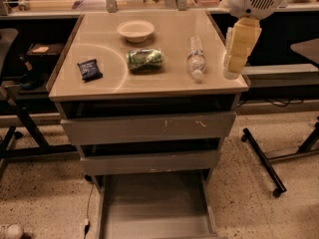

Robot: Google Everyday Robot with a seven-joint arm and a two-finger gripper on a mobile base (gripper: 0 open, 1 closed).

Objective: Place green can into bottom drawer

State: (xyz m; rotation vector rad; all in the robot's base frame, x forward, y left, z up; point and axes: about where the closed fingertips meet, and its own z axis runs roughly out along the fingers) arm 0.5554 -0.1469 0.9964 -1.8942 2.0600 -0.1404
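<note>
The green can [145, 59] lies on its side in the middle of the cabinet's beige top [164, 78]. The bottom drawer [155, 208] is pulled out toward me, a flat grey tray with nothing in it. My gripper [238, 49], with pale yellow fingers pointing down, hangs over the right edge of the cabinet top. It is to the right of the can and just right of the water bottle, and holds nothing that I can see.
A clear water bottle [196, 59] lies right of the can. A white bowl [135, 30] sits behind it. A dark blue snack packet [89, 69] lies at the left. Two shut grey drawers [149, 128] sit above the open one. A wheeled stand leg [264, 161] is at the right.
</note>
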